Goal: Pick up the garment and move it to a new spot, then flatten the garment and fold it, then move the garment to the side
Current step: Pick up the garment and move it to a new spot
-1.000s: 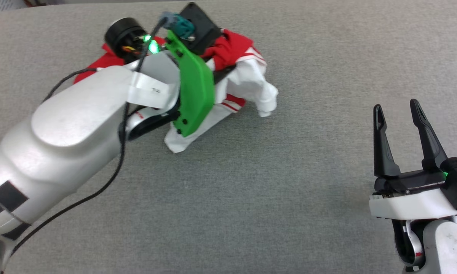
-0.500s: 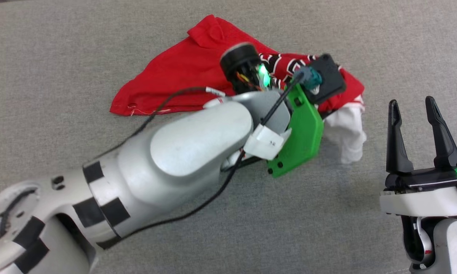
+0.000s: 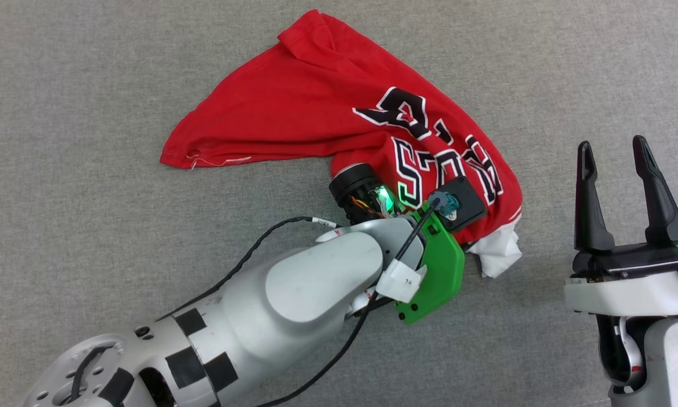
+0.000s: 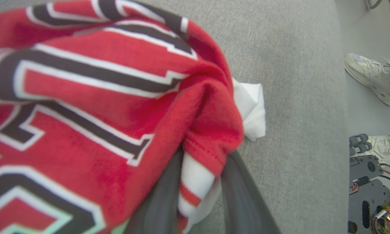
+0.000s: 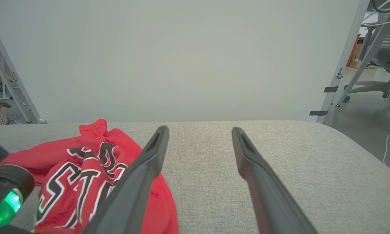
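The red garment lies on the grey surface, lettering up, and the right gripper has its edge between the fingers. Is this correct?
Not quite: the left gripper has the edge of the garment between its fingers, as the left wrist view shows. The rest is right.

1 garment (image 3: 294, 107), 2 pincers (left pincer (image 4: 204, 162), right pincer (image 3: 611, 142)), 2 pale shoes (upper shoe (image 4: 372, 78), lower shoe (image 4: 385, 147)), 1 office chair (image 5: 388, 61).

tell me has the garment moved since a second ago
Yes: the garment was dragged right and spread out; its white sleeve now lies much nearer the parked right claw.
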Available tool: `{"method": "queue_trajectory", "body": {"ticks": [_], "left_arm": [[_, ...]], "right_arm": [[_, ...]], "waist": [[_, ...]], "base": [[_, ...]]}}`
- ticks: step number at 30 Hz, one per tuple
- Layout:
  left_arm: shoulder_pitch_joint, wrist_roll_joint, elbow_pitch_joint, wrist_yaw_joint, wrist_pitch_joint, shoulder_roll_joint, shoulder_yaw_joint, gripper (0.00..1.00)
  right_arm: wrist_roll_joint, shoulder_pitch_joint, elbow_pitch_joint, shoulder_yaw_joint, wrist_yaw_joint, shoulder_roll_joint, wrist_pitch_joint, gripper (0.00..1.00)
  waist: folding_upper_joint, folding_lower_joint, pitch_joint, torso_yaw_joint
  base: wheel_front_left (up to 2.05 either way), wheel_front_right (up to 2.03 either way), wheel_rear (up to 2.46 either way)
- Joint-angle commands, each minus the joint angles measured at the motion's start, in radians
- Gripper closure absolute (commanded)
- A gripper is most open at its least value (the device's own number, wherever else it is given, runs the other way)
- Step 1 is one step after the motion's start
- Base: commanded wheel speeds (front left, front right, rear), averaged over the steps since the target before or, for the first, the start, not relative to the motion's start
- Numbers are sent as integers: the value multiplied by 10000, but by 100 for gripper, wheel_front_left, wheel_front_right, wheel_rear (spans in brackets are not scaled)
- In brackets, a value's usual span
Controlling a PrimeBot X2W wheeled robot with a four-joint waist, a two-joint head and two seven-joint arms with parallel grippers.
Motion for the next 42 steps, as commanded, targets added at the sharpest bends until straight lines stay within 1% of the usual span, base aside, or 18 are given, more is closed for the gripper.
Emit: {"method": "queue_trajectory", "body": {"ticks": [1,7,11,14,15,18,20,21,25,26,27,29,32,35,38,42], "left_arm": [[-134,185,179,-29,-507,-128,33,0],[-402,264,903,-27,-2730,-428,110,0],[-173,378,1174,250,-3699,-455,316,0],[94,396,1074,739,-4357,-298,625,0],[338,528,791,1414,-4827,45,1081,0],[671,712,413,2049,-5028,465,1624,0],[987,866,37,2496,-5072,770,2145,0],[1194,1050,-334,2765,-5078,931,2569,0],[2356,1887,-1542,3569,-5084,1501,4037,0],[2567,2049,-1720,3684,-5085,1585,4273,0],[3003,2357,-2050,3901,-5085,1717,4746,0],[3686,2746,-2506,4144,-5086,1840,5459,0],[4699,3309,-2995,4372,-5086,1950,6394,0],[5674,3798,-3405,4495,-5087,1885,7363,0],[6497,4206,-3655,4440,-5087,1771,8141,0],[7554,4726,-3860,4234,-5087,1555,9017,0]], "right_arm": [[-77,-66,42,-35,-9,-11,-49,0],[-178,292,168,-181,-9,-11,-49,0],[-245,604,181,-257,-9,-11,-49,0],[-315,822,171,-308,-9,-11,-49,0],[-379,993,165,-338,-9,-11,-49,0],[-422,1106,164,-382,-9,-11,-49,0],[-452,1159,177,-399,-9,-11,-49,0],[-461,1187,182,-413,-9,-11,-49,0],[-494,1313,192,-426,-9,-11,-49,0],[-500,1337,195,-425,-9,-11,-49,0],[-510,1384,209,-433,-9,-11,-49,0],[-515,1454,239,-431,-9,-11,-49,0],[-517,1557,292,-406,-9,-11,-49,0],[-512,1662,309,-396,-9,-11,-49,0],[-495,1738,341,-386,-9,-11,-49,0],[-425,1856,463,-409,-9,-11,-49,0]], "waist": [[-1,0,-254,184],[-1,0,-1110,669],[-1,0,-1667,1034],[-1,0,-2006,1360],[-1,0,-2260,1651],[-1,0,-2435,1877],[-1,0,-2531,1992],[-1,0,-2575,2048],[-1,0,-2758,2205],[-1,0,-2784,2224],[-1,0,-2845,2262],[-1,0,-2943,2293],[-1,0,-3085,2319],[-1,0,-3203,2331],[-1,0,-3297,2299],[-1,0,-3470,2165]], "base": [[0,0,0],[0,0,0],[0,0,0],[0,0,0],[0,0,0],[0,0,0],[0,0,0],[0,0,0],[0,0,0],[0,0,0],[0,0,0],[0,0,0],[0,0,0],[0,0,0],[0,0,0],[0,0,0]]}}
